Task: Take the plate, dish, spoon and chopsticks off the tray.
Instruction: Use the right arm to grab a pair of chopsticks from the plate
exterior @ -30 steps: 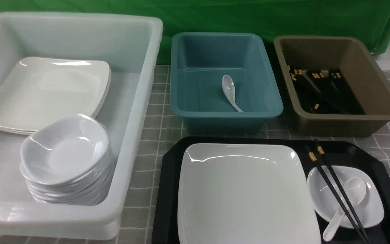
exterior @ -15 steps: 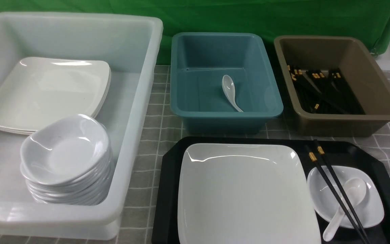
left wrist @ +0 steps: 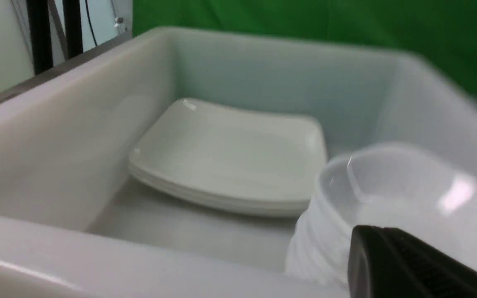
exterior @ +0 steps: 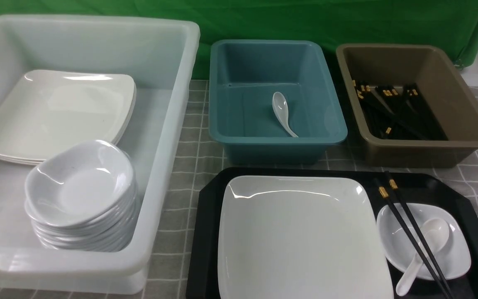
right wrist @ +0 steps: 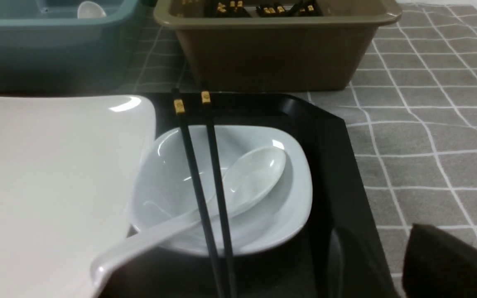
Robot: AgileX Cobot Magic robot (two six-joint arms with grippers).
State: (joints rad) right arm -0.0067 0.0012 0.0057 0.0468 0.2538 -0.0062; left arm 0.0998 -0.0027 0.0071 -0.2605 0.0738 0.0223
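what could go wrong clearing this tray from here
1. The thin black chopsticks lie loose across the small white wavy-rimmed dish and the white soup spoon in it; lifting either first would likely roll them off.
2. The large white square plate sits close beside the dish, so sliding it may bump the dish.

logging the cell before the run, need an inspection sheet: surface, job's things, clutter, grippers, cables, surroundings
surface: grey checked cloth
job's things: plate and dish side by side on the tray; spoon in the dish, chopsticks across both
clutter: white tub with plate stack and dish stack; teal tub with lone spoon; brown tub with chopstick pile
grippers: left gripper shut, by the white tub; right gripper beside the tray, part open
cables: thin dark cable beyond the white tub
surroundings: green backdrop
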